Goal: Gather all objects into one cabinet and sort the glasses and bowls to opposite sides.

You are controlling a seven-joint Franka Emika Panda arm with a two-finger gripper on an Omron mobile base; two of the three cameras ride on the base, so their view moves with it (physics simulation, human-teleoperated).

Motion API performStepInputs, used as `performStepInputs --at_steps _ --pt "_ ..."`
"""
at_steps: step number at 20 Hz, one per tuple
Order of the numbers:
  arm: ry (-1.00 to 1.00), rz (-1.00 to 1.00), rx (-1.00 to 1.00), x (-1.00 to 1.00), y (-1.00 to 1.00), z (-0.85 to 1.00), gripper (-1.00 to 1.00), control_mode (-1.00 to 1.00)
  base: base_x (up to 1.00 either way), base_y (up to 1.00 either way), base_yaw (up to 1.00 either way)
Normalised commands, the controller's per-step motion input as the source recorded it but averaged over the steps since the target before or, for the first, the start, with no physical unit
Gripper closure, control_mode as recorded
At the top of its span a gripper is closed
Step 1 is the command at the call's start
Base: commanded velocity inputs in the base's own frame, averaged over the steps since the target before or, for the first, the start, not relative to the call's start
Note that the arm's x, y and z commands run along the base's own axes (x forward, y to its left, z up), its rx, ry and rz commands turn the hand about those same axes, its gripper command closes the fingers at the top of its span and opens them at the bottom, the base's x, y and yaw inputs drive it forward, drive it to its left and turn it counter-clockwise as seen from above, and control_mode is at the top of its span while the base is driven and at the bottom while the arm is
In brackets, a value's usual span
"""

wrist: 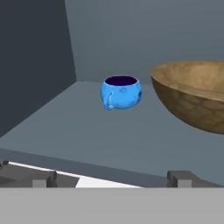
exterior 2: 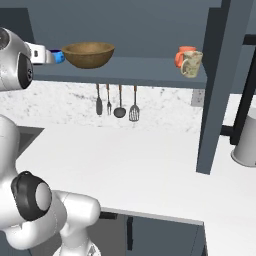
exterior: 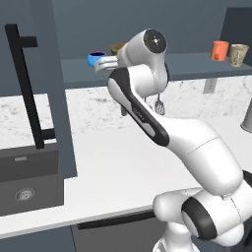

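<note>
The cabinet stands open, and its shelf (exterior: 197,66) (exterior 2: 145,71) (wrist: 83,131) carries all four objects. The small blue mug (wrist: 121,92) (exterior: 96,58) (exterior 2: 59,57) sits near the left wall. The wide wooden bowl (wrist: 192,96) (exterior 2: 88,54) (exterior: 117,48) is just to its right. At the shelf's right end the orange-red cup (exterior: 220,50) (exterior 2: 183,53) stands against the beige mug (exterior: 238,54) (exterior 2: 193,64). My gripper (wrist: 113,179) (exterior: 101,63) (exterior 2: 49,55) hovers at the shelf's front edge, facing the blue mug. It is open, with nothing between the fingertips (wrist: 41,178).
The left cabinet door (exterior: 51,98) with a black bar handle (exterior: 27,88) swings out over the sink (exterior: 24,189). The right door (exterior 2: 220,85) also stands open. Utensils (exterior 2: 119,102) hang below the shelf over the white counter (exterior: 123,162). A grey canister (exterior 2: 246,145) stands at the right.
</note>
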Motion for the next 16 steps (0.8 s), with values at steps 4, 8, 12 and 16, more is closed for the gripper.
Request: performStepInputs --at_steps 4,8,12,16 --pt "0.00 -0.08 0.00 0.26 0.30 0.00 -1.00 -1.00 0.00 0.00 0.00" --pt "0.00 -0.07 0.00 0.21 0.23 0.00 -1.00 -1.00 0.00 0.00 0.00" --pt "0.01 -0.05 0.01 0.23 0.01 0.00 -1.00 -1.00 0.00 0.00 0.00" --pt "0.00 -0.03 0.00 0.24 0.00 0.00 -1.00 -1.00 0.00 0.00 0.00"
